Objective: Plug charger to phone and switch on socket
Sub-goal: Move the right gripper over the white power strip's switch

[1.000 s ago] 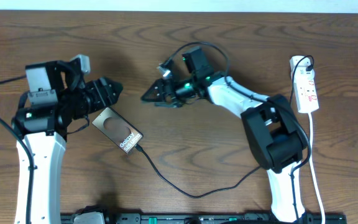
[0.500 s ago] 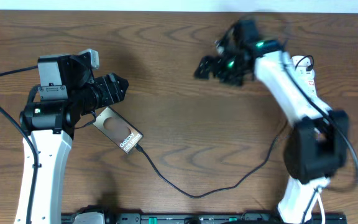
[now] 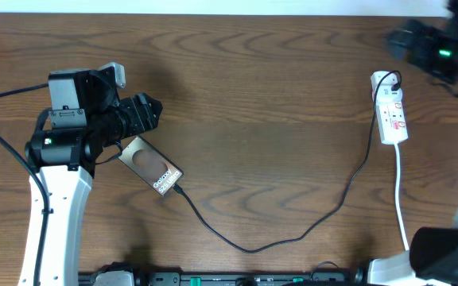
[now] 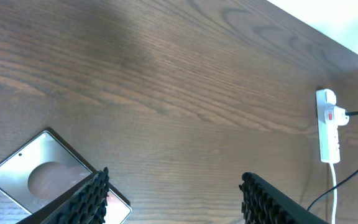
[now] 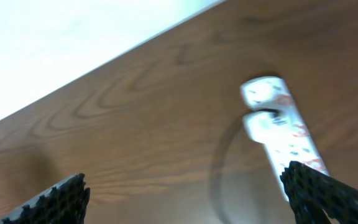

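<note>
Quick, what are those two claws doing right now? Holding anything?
Left gripper: open, holding nothing.
Right gripper: open wide, holding nothing.

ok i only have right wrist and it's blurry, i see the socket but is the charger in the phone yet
observer: looks like it, on overhead the charger ends right at the lower end of the phone
operator: where's the left arm
observer: left gripper hovers by the phone's upper end, fingers open, nothing in them
operator: and where am i from above
observer: right gripper is up beyond the far end of the socket, a bit to its right
</note>
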Tool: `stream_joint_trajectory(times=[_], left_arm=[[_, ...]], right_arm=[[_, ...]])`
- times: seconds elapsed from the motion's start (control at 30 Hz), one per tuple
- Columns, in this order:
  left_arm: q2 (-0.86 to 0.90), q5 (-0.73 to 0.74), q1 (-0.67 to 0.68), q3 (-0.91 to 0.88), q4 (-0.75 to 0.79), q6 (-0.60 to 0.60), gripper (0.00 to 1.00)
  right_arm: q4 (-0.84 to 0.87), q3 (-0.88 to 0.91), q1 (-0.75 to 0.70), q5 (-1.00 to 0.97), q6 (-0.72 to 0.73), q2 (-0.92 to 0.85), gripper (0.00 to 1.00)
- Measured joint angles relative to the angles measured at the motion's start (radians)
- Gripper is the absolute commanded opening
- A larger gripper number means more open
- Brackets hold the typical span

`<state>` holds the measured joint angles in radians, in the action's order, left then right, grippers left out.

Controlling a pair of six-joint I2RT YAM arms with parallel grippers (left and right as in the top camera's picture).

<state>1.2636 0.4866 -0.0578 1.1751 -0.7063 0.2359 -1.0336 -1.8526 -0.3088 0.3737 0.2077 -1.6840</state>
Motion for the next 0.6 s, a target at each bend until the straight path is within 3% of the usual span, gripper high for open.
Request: stream_joint_trajectory(times=[0.3,0.6], left_arm=[[0.001,0.000,0.000,0.000,0.001,0.000,0.66],[0.002,-0.001,0.000,0.000,-0.009,0.000,0.66]], right_arm=[[-0.016,0.000,-0.300,0.304,-0.195,-0.182,0.99],[-0.115,0.001,-0.300,0.422,-0.416,-0.445,0.99]])
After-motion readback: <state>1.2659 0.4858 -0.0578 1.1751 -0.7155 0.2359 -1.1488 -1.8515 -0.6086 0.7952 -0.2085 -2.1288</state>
